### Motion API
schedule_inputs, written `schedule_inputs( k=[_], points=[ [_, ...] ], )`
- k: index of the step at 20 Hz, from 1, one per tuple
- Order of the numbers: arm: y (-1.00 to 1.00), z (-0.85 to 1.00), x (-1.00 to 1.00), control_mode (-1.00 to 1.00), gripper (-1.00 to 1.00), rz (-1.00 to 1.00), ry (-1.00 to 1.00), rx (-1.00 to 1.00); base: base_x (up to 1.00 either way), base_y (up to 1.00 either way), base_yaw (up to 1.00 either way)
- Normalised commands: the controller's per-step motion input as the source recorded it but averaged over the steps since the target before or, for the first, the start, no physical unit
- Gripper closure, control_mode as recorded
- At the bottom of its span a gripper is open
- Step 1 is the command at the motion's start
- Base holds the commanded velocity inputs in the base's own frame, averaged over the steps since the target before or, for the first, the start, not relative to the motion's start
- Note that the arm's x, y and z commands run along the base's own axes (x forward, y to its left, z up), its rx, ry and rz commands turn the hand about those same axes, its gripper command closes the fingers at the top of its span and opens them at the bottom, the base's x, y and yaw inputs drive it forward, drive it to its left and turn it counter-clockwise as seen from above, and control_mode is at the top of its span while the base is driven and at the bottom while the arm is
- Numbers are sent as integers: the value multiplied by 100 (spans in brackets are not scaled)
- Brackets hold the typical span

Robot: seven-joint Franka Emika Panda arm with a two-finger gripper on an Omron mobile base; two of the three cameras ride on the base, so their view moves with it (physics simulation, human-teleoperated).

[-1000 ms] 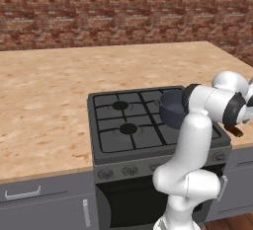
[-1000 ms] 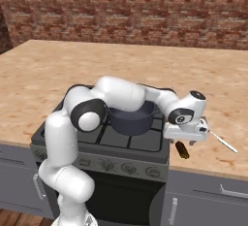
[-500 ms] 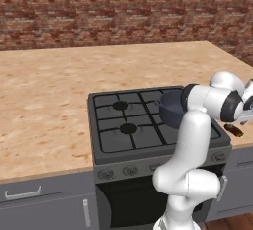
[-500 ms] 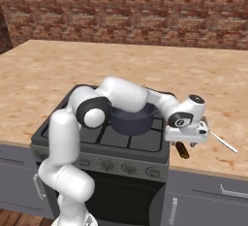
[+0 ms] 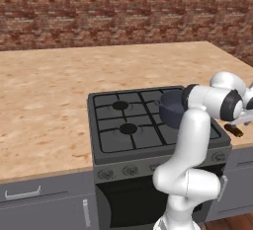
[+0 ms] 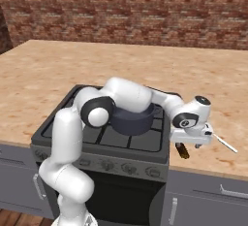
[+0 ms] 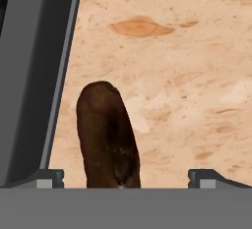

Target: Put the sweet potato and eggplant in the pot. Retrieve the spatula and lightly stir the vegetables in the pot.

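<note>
The spatula lies on the wooden counter right of the stove, its thin pale shaft pointing right, and a dark brown vegetable lies near the stove edge. My gripper hangs low over it, open. In the hand view the vegetable stands between the two fingertips, nearer the left one, with nothing gripped. From the left base view the vegetable peeks out below my gripper. The dark blue-grey pot sits on the stove's right side, behind my arm. The other vegetable is hidden.
The black gas stove has bare burners on its left half. Its dark side edge runs close along the left of the vegetable. Wooden counter spreads on both sides, with a brick wall behind.
My hand has edged slightly right and down over the dark brown vegetable. The jaws have stayed open; pot and spatula have not moved.
</note>
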Motion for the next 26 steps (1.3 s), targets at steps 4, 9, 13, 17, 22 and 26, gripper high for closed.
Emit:
schedule_inputs(
  k=[4,9,13,17,22,26],
  points=[
    [3,0,-14,-100,-100,0,0,0,0,0,0],
    [13,0,-7,-100,-100,2,0,0,0,0,0],
    [8,0,-1,-100,-100,2,0,0,0,0,0],
    [2,0,0,-100,-100,1,0,0,0,0,0],
    [0,0,0,-100,-100,1,0,0,0,0,0],
    [0,-8,0,-100,-100,1,0,0,0,0,0]
  ],
)
